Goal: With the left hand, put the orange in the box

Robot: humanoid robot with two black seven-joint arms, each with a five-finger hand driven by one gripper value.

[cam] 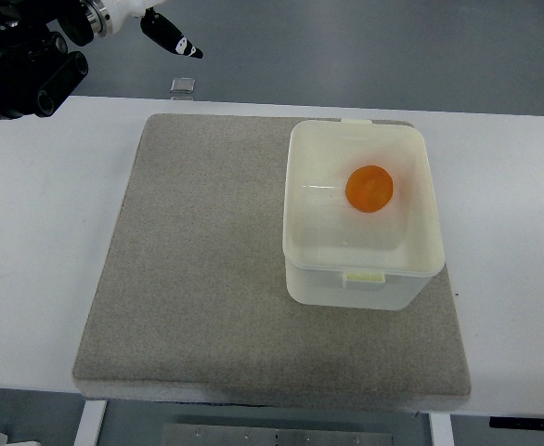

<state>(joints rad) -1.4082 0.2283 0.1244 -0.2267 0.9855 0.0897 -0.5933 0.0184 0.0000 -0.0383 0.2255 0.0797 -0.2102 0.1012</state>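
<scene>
Your orange (369,189) lies inside the white plastic box (300,167); the left robot hand (165,32), up at the top-left corner, grasps nothing, fingers relaxed — task looks done.

No legible text in view.
No lettering, label, brand or number can be read on the box (361,279), the orange (369,189), the grey mat (198,279) or the white table (31,260).
</scene>
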